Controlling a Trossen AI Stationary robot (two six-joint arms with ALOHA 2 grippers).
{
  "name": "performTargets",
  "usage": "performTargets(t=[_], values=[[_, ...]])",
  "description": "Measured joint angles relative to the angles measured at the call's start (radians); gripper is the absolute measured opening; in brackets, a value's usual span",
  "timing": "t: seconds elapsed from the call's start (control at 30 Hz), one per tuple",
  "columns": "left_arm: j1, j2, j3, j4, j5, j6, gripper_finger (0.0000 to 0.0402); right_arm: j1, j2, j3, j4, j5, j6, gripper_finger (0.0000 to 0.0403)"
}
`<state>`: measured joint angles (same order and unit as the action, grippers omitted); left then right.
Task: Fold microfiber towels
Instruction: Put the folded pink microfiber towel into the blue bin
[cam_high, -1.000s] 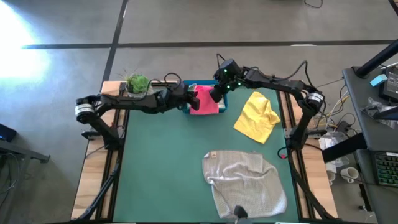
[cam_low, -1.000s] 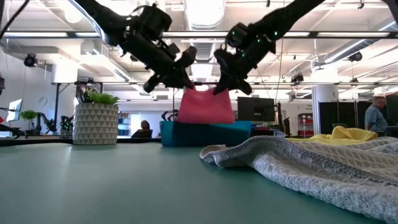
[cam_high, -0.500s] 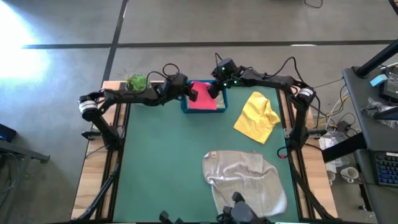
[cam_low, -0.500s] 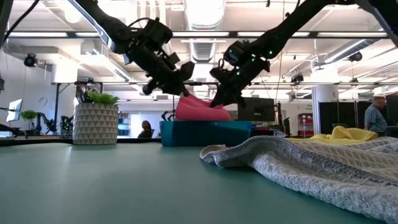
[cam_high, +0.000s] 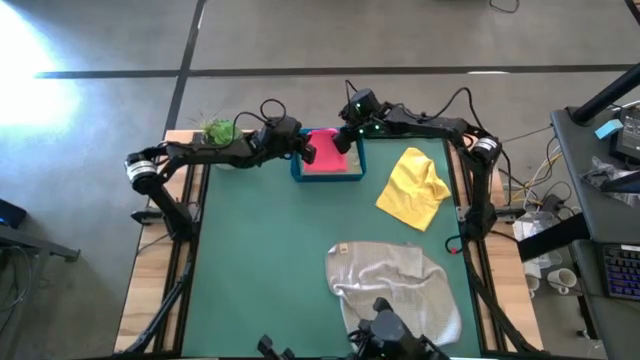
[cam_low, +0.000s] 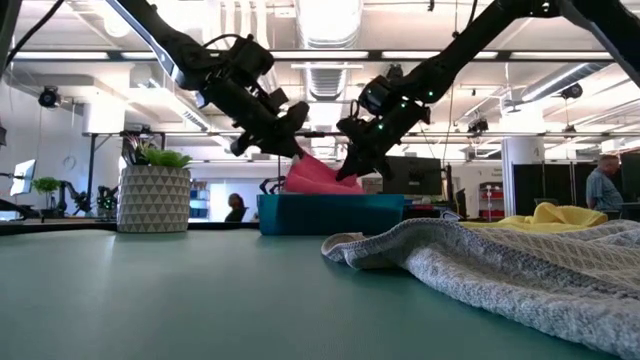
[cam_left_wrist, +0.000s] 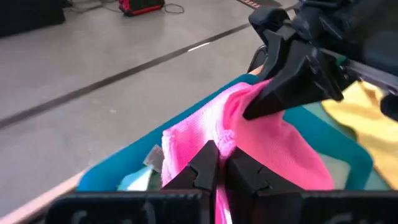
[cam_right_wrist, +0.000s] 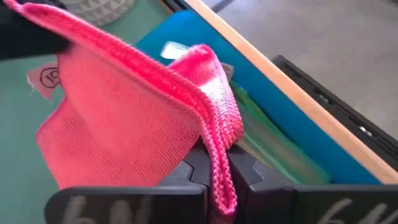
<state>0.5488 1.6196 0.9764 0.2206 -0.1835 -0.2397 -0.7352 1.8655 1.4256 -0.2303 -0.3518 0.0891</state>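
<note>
A: Where's the pink towel (cam_high: 323, 160)?
B: Draped over the blue tray (cam_high: 300, 172) at the bench's (cam_high: 260, 260) far edge. The left gripper (cam_high: 309, 151) and right gripper (cam_high: 341, 143) each have their fingers clamped on an edge.
A: The others?
B: Yellow towel (cam_high: 414, 188) and grey towel (cam_high: 393, 290) lie loose on the bench.

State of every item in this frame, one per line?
Pink towel: folded, held over the blue tray by both grippers.
Left gripper: shut on the pink towel.
Right gripper: shut on the pink towel.
Yellow towel: crumpled, unfolded.
Grey towel: rumpled, unfolded.
Potted plant: upright.
</note>
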Motion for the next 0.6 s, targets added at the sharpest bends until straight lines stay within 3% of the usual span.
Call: performTargets(t=[0.3,0.6], values=[[0.007,-0.008,0.017,0.001,-0.009,0.023,0.0086,-0.003,0.102,0.151,-0.249,0.020,-0.083,0.0008],[0.009,-0.036,0.024,0.004,-0.008,0.147,0.0154,0.001,0.147,0.258,-0.343,0.012,-0.098,0.0009]])
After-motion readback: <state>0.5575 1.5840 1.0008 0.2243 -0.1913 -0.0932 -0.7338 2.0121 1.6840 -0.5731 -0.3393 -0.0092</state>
